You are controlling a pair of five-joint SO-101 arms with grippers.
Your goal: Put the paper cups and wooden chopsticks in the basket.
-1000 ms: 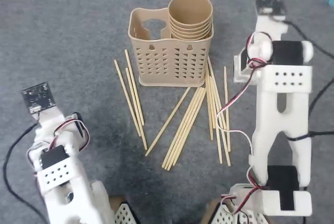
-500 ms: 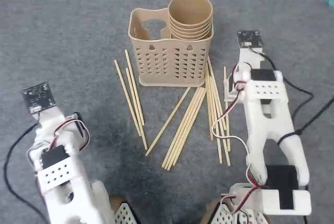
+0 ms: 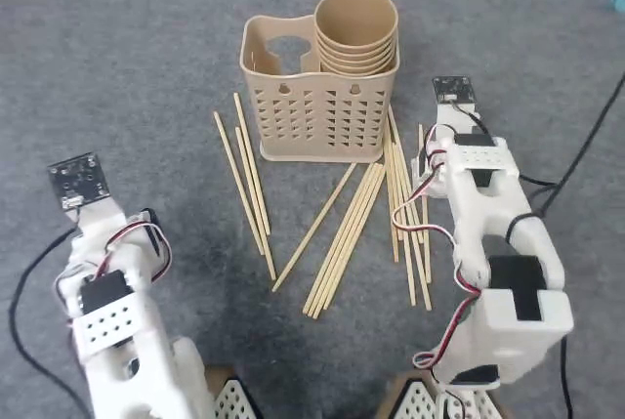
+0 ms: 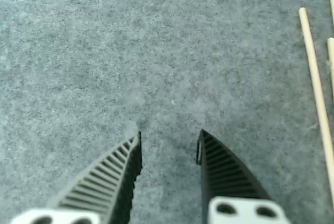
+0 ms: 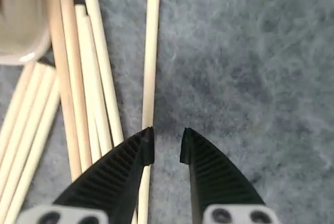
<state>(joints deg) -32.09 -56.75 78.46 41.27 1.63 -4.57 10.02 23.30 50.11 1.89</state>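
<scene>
Where the left arm (image 3: 107,292) sits at the near left of the grey surface (image 3: 137,67), the left arm's fingers (image 4: 117,174) stand well apart over a bare patch and hold nothing. One loose chopstick (image 4: 314,72) lies off to their side.

Further right, a few wooden chopsticks (image 3: 244,180) lie flat in front of the basket's left corner. The basket (image 3: 312,121) stands upright at the far middle, and the stack of paper cups (image 3: 356,19) is nested upright in its right half.

A slanted bunch of chopsticks (image 3: 344,233) lies on the surface in front of the basket. Another group (image 3: 402,204) runs from its right corner toward the near edge.

The right arm (image 3: 488,224) stretches along that group. The right arm's fingers (image 5: 214,177) are narrowly apart and grip nothing, one tip over a single chopstick (image 5: 151,51), the other over bare surface.
</scene>
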